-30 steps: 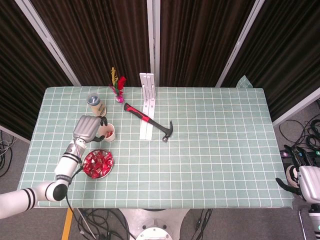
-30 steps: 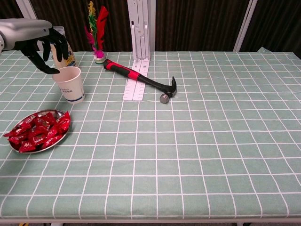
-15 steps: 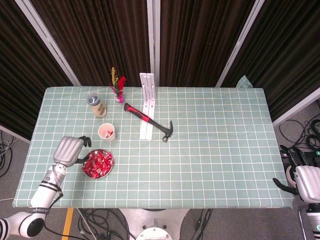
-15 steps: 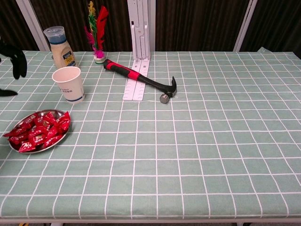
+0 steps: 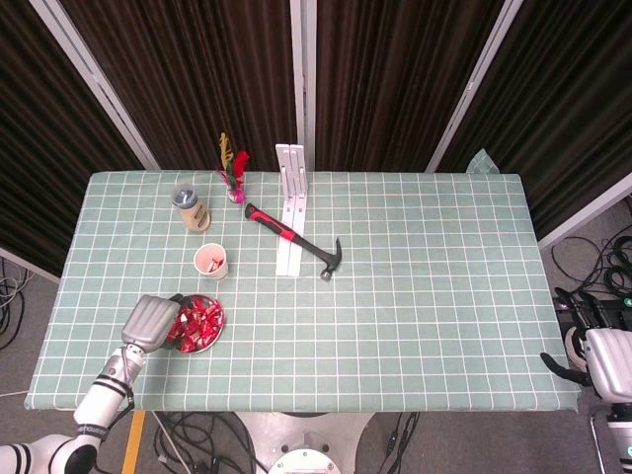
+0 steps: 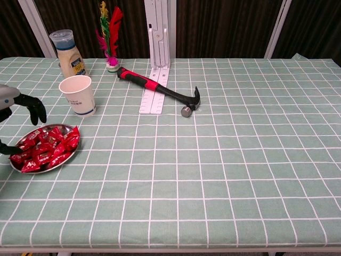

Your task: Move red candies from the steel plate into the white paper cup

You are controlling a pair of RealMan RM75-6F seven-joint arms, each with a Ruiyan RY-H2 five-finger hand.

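Observation:
The steel plate [image 5: 210, 341] [image 6: 63, 127] lies near the table's front left, heaped with red candies [image 5: 197, 321] [image 6: 47, 148]. Just behind it stands the white paper cup [image 5: 211, 262] [image 6: 79, 95], upright, with something red inside in the head view. My left hand [image 5: 151, 320] [image 6: 16, 106] hovers over the plate's left edge. Its dark fingers [image 6: 35, 108] are spread above the candies and hold nothing. My right hand [image 5: 595, 359] hangs off the table's right front corner, fingers apart and empty; the chest view does not show it.
A red-and-black hammer [image 5: 296, 238] [image 6: 160, 90] lies across a white rail [image 5: 290, 197] [image 6: 159, 50] at mid-table. A sauce bottle [image 5: 190, 207] [image 6: 69, 52] and a feather shuttlecock [image 5: 234, 176] [image 6: 110, 34] stand behind the cup.
My left hand has left the cup, swung down and left, then come in over the plate's left edge. The right hand has barely moved.

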